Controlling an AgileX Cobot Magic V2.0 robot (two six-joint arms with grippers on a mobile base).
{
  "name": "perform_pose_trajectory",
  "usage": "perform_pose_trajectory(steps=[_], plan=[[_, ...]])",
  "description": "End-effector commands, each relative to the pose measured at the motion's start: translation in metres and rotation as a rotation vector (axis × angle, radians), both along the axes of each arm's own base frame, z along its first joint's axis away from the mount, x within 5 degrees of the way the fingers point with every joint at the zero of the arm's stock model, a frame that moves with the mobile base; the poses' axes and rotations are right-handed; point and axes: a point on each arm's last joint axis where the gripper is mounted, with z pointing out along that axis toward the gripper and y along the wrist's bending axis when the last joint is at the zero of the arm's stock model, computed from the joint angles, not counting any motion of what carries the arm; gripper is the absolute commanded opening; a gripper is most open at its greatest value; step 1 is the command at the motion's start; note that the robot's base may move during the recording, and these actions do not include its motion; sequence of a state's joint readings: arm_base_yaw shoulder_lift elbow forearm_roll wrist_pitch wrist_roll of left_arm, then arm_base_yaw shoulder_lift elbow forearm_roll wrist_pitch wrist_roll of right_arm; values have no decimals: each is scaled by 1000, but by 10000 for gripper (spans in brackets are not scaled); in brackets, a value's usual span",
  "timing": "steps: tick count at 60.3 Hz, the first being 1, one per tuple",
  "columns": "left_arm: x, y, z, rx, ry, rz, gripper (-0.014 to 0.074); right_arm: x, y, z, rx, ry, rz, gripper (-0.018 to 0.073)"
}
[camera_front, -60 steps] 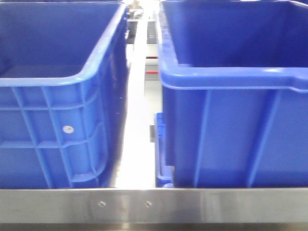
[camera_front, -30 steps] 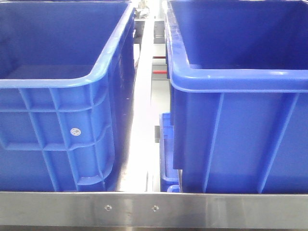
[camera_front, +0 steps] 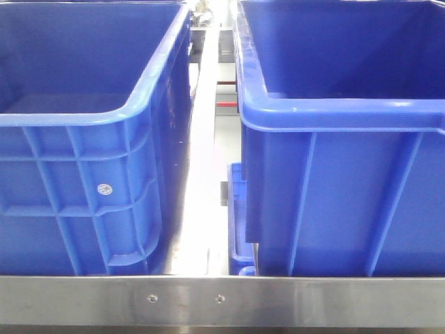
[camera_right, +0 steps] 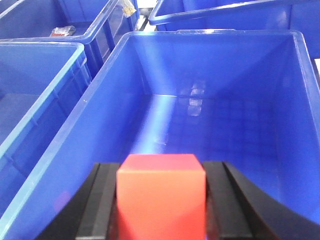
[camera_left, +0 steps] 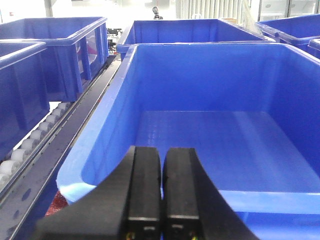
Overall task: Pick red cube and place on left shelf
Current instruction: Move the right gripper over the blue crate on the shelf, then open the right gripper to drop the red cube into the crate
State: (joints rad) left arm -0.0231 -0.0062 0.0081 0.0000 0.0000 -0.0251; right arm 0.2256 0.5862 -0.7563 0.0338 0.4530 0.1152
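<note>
right tool (camera_right: 161, 172) with red cube (camera_right: 161, 205) over bin (camera_right: 102, 112)

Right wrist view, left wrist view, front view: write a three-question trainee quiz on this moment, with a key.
1. True or false: the left gripper is shut, with nothing between its fingers.
2. Where is the red cube? A) lying on a bin floor; B) clamped in the right gripper; C) resting on a shelf.
3. Fill in: in the front view, a ____ rail runs below the left bin and the right bin.

Key: 1 true; 2 B; 3 metal.
</note>
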Motion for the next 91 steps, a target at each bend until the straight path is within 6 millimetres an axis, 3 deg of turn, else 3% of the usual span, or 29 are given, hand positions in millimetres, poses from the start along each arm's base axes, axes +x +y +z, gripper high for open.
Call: perform_pose_trajectory(steps=[1,44,53,66,82,87,91], plan=[[-1,0,0,-2,-73,-4,102,1,0,15,10,-104,-3,56],[-1,0,0,-2,-73,-4,102,1,0,15,10,-102,-3,56],[-1,0,0,-2,-73,-4,102,11,2,14,11,-106,-4,56],[-1,0,0,-2,-73,-4,102,57,12,9,-4,-41,-5,56],[-1,0,0,-2,-73,-4,102,138,31,1,-38,104,-4,66],[-1,0,0,-2,-73,-4,102,160,36,-1,-43,126,-4,144],[-1,0,0,-2,-73,-4,102,173,39,-5,-47,146,-4,262]])
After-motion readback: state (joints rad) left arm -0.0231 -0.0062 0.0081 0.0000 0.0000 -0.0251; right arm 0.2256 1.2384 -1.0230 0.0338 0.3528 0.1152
